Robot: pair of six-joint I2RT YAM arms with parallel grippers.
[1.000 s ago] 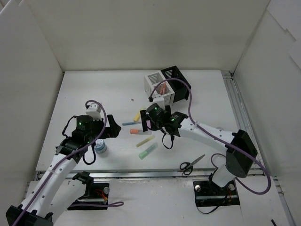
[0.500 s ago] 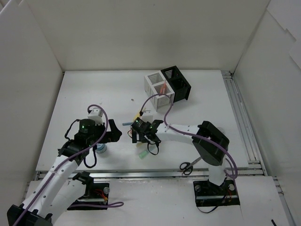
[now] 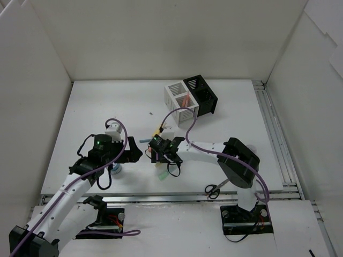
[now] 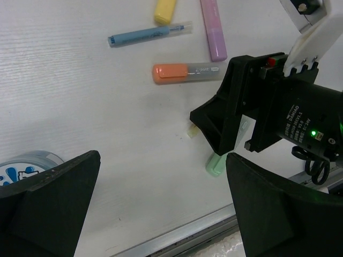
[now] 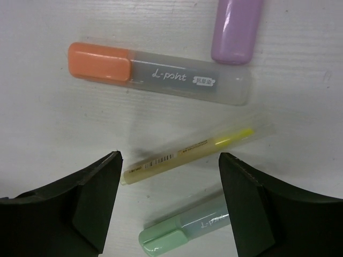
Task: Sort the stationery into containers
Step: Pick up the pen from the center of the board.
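The right gripper [image 5: 169, 166] is lowered over the white table [image 3: 96, 107] with its jaws partly open. One black finger [image 5: 80, 198] stands on each side of the thin yellow marker with a clear cap [image 5: 195, 147]. A gap shows between each finger and the marker, so nothing is gripped. The marker lies flat and slanted between the fingers. Just beyond it lies the orange-capped marker with a translucent grey body [image 5: 155, 75], and a purple marker [image 5: 236, 29] lies past that one's clear end. A green-capped marker [image 5: 182, 227] lies just on the near side of the yellow one, not touching it. The left gripper [image 4: 161, 182] hangs above the table with its jaws fully spread and holds nothing. The small round white jar with blue dots [image 4: 21, 166] is partly hidden behind the finger at the left of the wrist view. A slim blue marker [image 4: 147, 35] and a stubby yellow marker [image 4: 163, 10] lie farther out. The black-handled scissors [image 3: 218, 186] lie near the front edge, well apart from both grippers. The white slatted holder [image 3: 179, 99] and the black slatted holder [image 3: 202, 93], joined together, stand at the rear of the table. An orange-red item shows inside the white one.
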